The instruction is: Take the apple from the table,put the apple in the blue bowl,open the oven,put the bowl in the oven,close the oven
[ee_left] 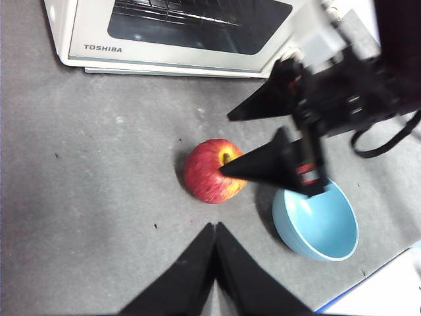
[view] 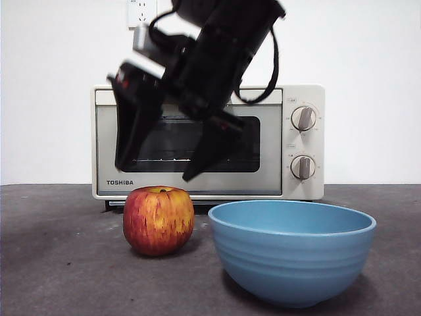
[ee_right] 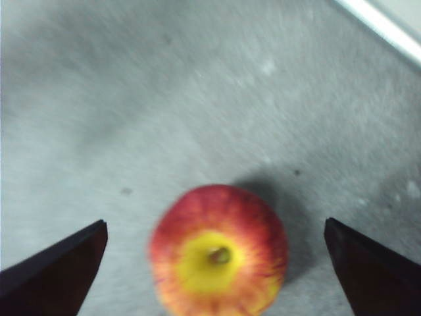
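Note:
The apple (view: 158,220) (ee_left: 210,171) (ee_right: 220,253) stands upright on the table (view: 59,263), stem dimple up, just left of the empty blue bowl (view: 293,253) (ee_left: 319,224). My right gripper (view: 154,172) (ee_left: 226,145) (ee_right: 214,222) hangs open a little above the apple, one jaw to each side, touching nothing. Behind both stands the oven (view: 263,184) (ee_left: 164,49), its door closed. My left gripper (ee_left: 215,225) is shut and empty, held high over the table on the near side of the apple.
A wall socket (view: 141,13) sits above the oven on the white wall. A white sheet with a blue edge (ee_left: 388,289) lies near the table's corner beyond the bowl. Bare table stretches to the left of the apple.

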Motion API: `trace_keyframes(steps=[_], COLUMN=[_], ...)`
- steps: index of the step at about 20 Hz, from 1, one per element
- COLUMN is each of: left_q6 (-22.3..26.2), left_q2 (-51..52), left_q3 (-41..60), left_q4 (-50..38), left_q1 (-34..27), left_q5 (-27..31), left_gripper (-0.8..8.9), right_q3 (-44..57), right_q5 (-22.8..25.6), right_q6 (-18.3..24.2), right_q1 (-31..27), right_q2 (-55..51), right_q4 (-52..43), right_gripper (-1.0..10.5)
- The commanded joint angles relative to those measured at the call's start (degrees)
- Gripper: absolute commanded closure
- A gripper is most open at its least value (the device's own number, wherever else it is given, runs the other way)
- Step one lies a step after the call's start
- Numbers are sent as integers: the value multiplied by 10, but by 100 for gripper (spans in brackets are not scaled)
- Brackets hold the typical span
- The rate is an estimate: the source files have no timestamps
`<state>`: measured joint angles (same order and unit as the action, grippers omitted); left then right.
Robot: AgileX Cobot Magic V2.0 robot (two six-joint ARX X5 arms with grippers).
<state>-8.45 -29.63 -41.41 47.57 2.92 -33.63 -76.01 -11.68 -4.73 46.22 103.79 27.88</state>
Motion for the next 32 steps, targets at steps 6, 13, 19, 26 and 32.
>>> trace_keyframes(steps=[6, 13, 19, 26, 32], left_q6=[5, 5, 5, 8, 10], left_q2=[-3, -3, -3, -3, -3], left_q3=[-11, -11, -11, -11, -11], left_q4=[-7, -7, -7, -9, -9], left_q1=[2, 2, 2, 2, 2], left_q5=[-5, -5, -5, -5, -5], left_gripper=[806, 806, 806, 806, 806], right_q3=[-13, -13, -14, -13, 54], right_q5=[15, 27, 27, 33, 46], right_q6=[2, -7, -13, -10, -10], right_q1=[17, 24, 24, 24, 24], right_q2=[72, 83, 56, -90, -179], right_q4=[-2, 9, 12, 96, 139], right_gripper=[385, 578, 611, 611, 611])
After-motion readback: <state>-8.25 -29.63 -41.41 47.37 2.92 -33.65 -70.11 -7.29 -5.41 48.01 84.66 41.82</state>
